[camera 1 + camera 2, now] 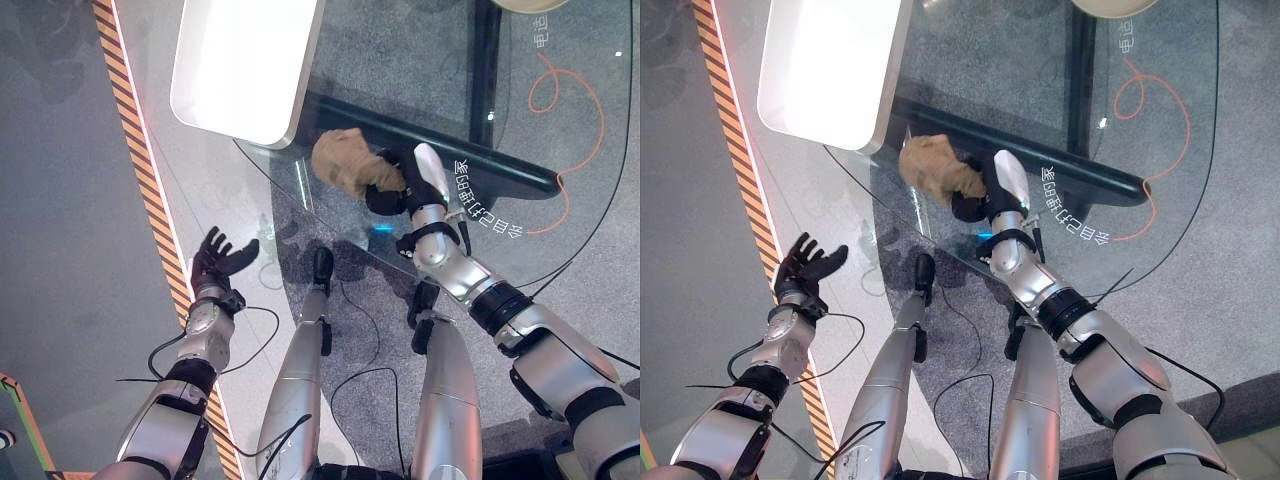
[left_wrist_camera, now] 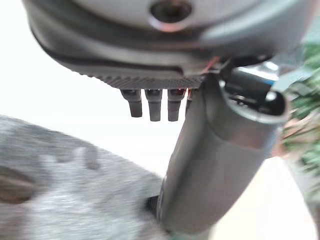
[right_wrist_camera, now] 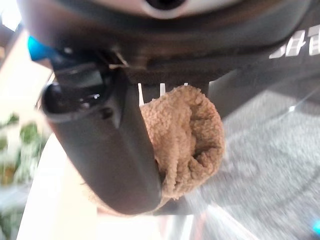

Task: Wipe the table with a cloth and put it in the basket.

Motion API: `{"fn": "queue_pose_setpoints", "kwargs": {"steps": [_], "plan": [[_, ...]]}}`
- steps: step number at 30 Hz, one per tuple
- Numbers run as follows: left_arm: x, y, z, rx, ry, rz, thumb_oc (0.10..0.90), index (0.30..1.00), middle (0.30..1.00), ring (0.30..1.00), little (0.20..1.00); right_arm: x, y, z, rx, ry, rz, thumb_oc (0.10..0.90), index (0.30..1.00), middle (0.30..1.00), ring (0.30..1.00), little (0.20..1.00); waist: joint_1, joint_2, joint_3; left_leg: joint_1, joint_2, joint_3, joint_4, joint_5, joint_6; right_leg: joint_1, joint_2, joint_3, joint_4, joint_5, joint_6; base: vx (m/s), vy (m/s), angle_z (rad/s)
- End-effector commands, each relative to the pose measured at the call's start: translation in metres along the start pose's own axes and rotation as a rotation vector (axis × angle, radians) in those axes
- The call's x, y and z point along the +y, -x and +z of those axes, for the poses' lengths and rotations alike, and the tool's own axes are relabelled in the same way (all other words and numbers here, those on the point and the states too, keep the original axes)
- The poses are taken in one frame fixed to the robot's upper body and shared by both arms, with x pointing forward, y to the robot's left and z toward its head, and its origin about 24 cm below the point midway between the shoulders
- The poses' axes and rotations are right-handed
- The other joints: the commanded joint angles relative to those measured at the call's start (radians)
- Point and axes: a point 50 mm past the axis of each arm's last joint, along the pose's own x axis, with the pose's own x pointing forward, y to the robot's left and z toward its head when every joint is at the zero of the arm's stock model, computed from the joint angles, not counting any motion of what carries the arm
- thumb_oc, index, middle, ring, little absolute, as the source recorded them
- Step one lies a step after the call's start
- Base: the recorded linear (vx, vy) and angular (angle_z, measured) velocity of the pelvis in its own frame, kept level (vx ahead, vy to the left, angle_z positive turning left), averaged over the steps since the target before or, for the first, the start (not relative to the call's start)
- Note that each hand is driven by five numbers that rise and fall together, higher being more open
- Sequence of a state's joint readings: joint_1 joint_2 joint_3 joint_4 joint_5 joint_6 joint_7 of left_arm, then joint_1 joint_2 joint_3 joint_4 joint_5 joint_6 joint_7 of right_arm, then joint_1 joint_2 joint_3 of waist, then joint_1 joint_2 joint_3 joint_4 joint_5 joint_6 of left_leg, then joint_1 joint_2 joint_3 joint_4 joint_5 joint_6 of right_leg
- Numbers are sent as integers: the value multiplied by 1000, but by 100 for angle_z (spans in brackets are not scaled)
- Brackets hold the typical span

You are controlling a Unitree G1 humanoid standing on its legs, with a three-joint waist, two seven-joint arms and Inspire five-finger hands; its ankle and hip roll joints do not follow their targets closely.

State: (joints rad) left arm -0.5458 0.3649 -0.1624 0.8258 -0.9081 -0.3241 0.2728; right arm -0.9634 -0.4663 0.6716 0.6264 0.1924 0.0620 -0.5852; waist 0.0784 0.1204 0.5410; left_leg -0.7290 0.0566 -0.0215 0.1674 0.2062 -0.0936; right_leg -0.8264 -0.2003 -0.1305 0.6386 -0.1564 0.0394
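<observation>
Two hands at work over a round glass table (image 1: 560, 90). Right hand (image 1: 392, 192) clenched round a bunched tan cloth (image 1: 348, 160), thumb pressed across the folds, gripped just above the glass near the table's near edge. Cloth close beside the rounded corner of a white tray (image 1: 245, 65), which overlaps the table's far-left rim. Left hand (image 1: 217, 257) well off the table's left edge, above the floor, near a striped orange-and-black strip (image 1: 150, 195), fingers spread and relaxed, gripping nothing. Orange looping line printed on the glass on the table's right side.
</observation>
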Motion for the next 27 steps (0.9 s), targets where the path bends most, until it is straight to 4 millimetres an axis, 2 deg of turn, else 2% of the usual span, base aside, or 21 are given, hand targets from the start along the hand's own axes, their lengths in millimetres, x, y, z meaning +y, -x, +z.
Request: {"fn": "queue_pose_setpoints", "kwargs": {"steps": [1,5,11,19,27], "plan": [[3,-10,59,-263,87,73,800,900,900,900,900,-18,1,75,-305,-278,-141,100,300,300,300,200,2,-29,-21,-24,-44,31,152,-164,40,49,41,-13,-210,108,23,3,-51,-2],[-7,-3,88,-417,183,60,800,900,900,900,900,-33,14,83,-360,-379,-215,100,300,300,300,200,-6,-47,-21,-37,-42,25,156,-172,45,36,50,-8,-209,108,26,7,-55,0],[-22,13,105,-565,202,13,800,900,900,900,900,-46,30,87,-432,-442,-250,100,300,300,300,200,-16,-58,-21,-57,-42,24,167,-180,48,18,56,0,-206,109,26,0,0,0],[-56,45,135,-719,306,-239,800,900,900,900,900,-58,48,95,-546,-500,-254,100,300,300,300,200,-25,-66,-21,-70,-43,24,173,-187,51,10,59,3,-208,112,31,0,0,0],[-76,64,151,-748,388,-463,800,900,900,900,900,-65,58,109,-638,-519,-233,100,300,300,300,200,-27,-71,-21,-62,-45,28,164,-188,50,27,57,-1,-232,120,35,0,0,0]]}}
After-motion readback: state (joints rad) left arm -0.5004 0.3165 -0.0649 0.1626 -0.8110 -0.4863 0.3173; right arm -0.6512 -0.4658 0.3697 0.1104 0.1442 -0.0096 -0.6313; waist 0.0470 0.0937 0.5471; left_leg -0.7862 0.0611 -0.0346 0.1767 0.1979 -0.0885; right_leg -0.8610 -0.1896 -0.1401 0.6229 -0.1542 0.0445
